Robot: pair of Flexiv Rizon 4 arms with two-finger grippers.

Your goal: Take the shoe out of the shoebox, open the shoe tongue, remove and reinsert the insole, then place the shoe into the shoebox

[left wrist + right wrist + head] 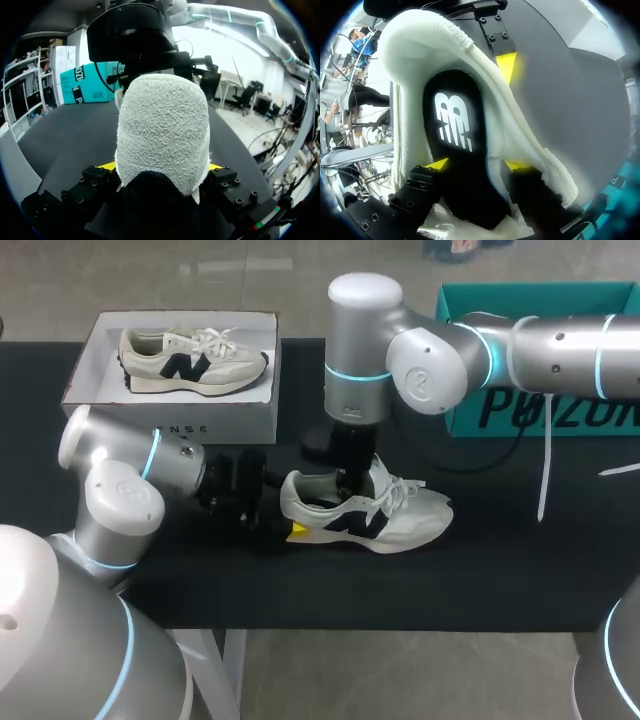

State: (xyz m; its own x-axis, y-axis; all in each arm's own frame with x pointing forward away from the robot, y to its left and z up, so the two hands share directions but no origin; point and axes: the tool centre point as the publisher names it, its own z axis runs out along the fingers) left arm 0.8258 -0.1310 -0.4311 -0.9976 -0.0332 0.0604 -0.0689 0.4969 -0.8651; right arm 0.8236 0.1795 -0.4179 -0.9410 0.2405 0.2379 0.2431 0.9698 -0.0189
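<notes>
On the black worktop (500, 570), a white and cream shoe (400, 522) lies on its sole about midway between the left and right edges and a little nearer the front edge. Its toe points toward the right edge and its heel toward the left. Our left arm (120, 490) comes in low from the front left corner, and our left gripper (161, 166) has the heel of the shoe in its jaws, pinching it from both sides with a yellow tip pressed against each flank of the towelling heel. Our right arm (520, 345) reaches in from the right edge and bends straight down over the shoe. Our right gripper (477, 165) is sunk into the shoe's opening, forward of the heel end of the black insole (451, 120), which lies inside the shoe with its white logo showing. The insole seems to fill the gap between the jaws, but we cannot tell whether they pinch it or only stand beside it. The white shoebox (240, 420) sits open at the far left corner, well apart from the held shoe, with a second matching shoe (190, 362) lying inside it, toe to the right. A teal box (470, 415) stands at the far right corner.
</notes>
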